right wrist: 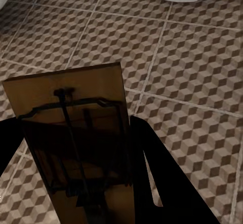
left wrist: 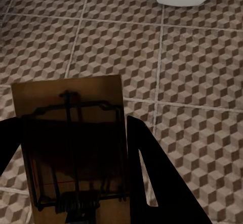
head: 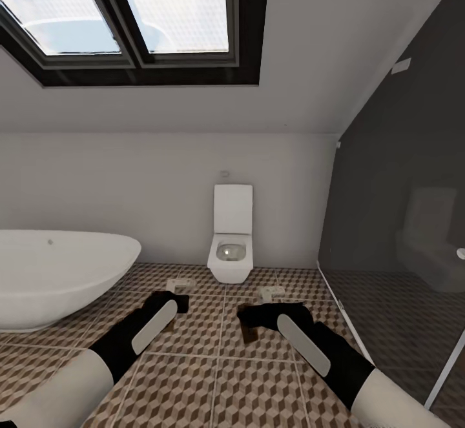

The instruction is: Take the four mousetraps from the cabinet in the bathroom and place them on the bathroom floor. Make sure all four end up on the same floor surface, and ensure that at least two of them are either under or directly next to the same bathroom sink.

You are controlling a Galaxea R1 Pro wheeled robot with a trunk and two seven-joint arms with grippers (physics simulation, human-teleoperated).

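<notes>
Two mousetraps are in hand. My left gripper (left wrist: pixel 76 153) is shut on one mousetrap (left wrist: pixel 71 107), a brown board with a dark wire frame, held above the bathroom floor (left wrist: pixel 197 82). In the same way my right gripper (right wrist: pixel 76 158) is shut on a second mousetrap (right wrist: pixel 71 97). In the head view both arms reach forward over the cube-patterned tiles (head: pixel 194 376), left gripper (head: pixel 173 300) and right gripper (head: pixel 248 321) side by side. The cabinet and the sink are out of view.
A white wall-hung toilet (head: pixel 230 247) stands straight ahead against the back wall. A white bathtub (head: pixel 58 273) fills the left side. A dark glass shower partition (head: pixel 400 221) runs along the right. Open tiled floor lies between them.
</notes>
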